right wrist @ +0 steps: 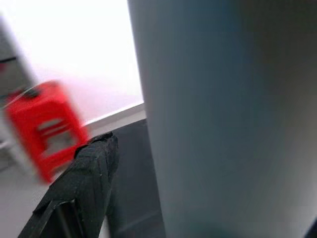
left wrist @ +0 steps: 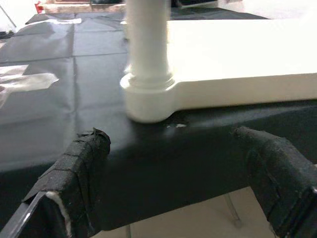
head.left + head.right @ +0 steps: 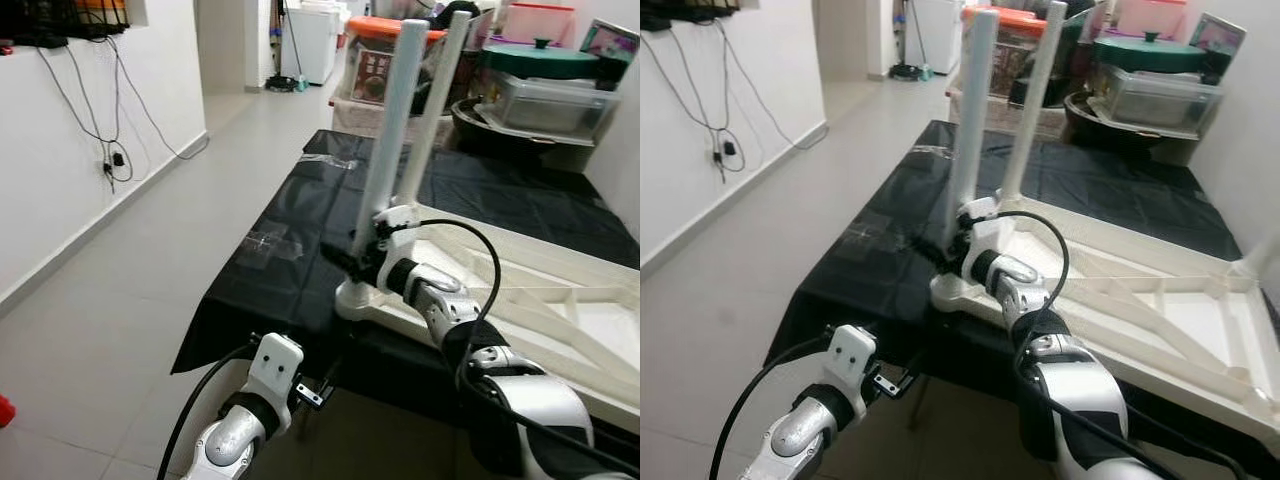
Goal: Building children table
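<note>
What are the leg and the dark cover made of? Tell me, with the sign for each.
Leg: probably moulded plastic, smooth off-white with a soft sheen, flaring into a rounded collar at its socket.
Cover: thin black sheeting, likely plastic; glossy, creased in fold lines, edge hanging limp.

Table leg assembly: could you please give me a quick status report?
Right claw open around near table leg, upright in tabletop corner. Left claw open, low, before black-covered table. Nothing obstructing.

A black sheet [image 3: 300,250] covers the tabletop, with clear tape [image 3: 268,243] stuck to it. Behind it stand a green-lidded pot [image 3: 540,58] and an orange-lidded bin [image 3: 372,62]. Black cables [image 3: 85,110] hang down the white wall beside the grey floor [image 3: 120,300].
</note>
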`<state>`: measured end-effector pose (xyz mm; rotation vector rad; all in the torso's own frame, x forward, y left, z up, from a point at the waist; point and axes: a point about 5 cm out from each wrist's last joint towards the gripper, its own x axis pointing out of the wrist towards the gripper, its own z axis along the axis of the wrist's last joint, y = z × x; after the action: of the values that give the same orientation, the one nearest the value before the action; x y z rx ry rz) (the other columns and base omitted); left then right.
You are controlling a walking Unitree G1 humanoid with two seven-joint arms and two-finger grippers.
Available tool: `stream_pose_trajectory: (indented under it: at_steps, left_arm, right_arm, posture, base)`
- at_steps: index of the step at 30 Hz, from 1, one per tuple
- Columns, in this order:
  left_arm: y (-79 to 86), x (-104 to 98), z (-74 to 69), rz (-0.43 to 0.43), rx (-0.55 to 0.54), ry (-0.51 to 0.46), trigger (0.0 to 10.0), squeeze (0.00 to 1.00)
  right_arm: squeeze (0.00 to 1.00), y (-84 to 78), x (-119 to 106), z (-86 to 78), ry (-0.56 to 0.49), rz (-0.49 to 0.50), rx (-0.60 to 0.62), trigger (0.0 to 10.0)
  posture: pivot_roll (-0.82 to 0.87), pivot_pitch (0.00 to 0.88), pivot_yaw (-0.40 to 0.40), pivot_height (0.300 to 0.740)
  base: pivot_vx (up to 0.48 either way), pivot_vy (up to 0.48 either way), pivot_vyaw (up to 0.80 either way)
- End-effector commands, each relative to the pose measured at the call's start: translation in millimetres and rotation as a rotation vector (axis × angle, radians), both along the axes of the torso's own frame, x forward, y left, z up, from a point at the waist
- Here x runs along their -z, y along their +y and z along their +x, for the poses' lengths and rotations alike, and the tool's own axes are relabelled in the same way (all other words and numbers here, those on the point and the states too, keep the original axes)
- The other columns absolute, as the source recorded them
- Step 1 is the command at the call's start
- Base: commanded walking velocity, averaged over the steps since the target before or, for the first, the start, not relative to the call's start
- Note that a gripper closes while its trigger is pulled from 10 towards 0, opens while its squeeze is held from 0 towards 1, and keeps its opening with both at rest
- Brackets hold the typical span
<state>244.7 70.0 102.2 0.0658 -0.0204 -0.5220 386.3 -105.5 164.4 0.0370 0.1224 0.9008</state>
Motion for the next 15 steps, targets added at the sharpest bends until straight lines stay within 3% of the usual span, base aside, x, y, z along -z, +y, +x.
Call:
stream_pose_trajectory:
  at_steps: [1, 2, 3, 10, 11, 12, 13, 15]
  left_arm:
    - [-2.4, 1, -1.1, 0.009, 0.008, -0.001, 10.0, 0.0]
    - [-2.4, 1, -1.1, 0.009, 0.008, -0.001, 10.0, 0.0]
    - [-2.4, 1, -1.4, 0.008, 0.008, 0.0, 10.0, 0.0]
    - [-2.5, 1, -1.7, 0.007, 0.009, 0.001, 10.0, 0.0]
    - [-2.4, 1, -1.5, 0.007, 0.009, 0.002, 10.0, 0.0]
    - [-2.3, 1, -1.4, 0.008, 0.009, 0.002, 10.0, 0.0]
    - [-2.3, 1, -1.4, 0.008, 0.009, 0.002, 10.0, 0.0]
    - [-1.7, 1, -1.3, 0.008, 0.009, 0.002, 10.0, 0.0]
  right_arm:
    - [0.0, 23.2, 9, -11.0, 0.055, -0.026, -0.208, 9.7]
    - [0.0, 23.2, 9, -11.0, 0.055, -0.026, -0.208, 9.7]
    - [0.0, 27.7, 7, -13.4, 0.057, -0.004, -0.265, 0.0]
    - [0.0, 27.8, 6, -8.5, 0.039, 0.007, -0.159, 0.0]
    - [0.0, 25.6, 5, -5.6, 0.028, 0.016, -0.093, 0.0]
    - [0.0, 20.4, 4, 1.3, 0.02, 0.016, 0.068, 0.0]
    - [0.0, 20.4, 4, 1.3, 0.02, 0.016, 0.068, 0.0]
    - [0.0, 6.6, 4, 11.5, 0.027, 0.009, 0.367, 0.0]
  posture:
    - [0.1, 0.0, -0.114, 0.74]
    - [0.1, 0.0, -0.114, 0.74]
    - [0.1, 0.0, -0.113, 0.74]
    - [0.1, 0.0, -0.114, 0.74]
    - [0.1, 0.0, -0.112, 0.74]
    - [0.1, 0.0, -0.11, 0.74]
    - [0.1, 0.0, -0.11, 0.74]
    - [0.09, 0.0, -0.106, 0.74]
  base:
    - [0.0, 0.0, 0.0]
    - [0.0, 0.0, 0.0]
    - [0.0, 0.0, 0.0]
    - [0.0, 0.0, 0.0]
    - [0.0, 0.0, 0.0]
    - [0.0, 0.0, 0.0]
    - [0.0, 0.0, 0.0]
    - [0.0, 0.0, 0.0]
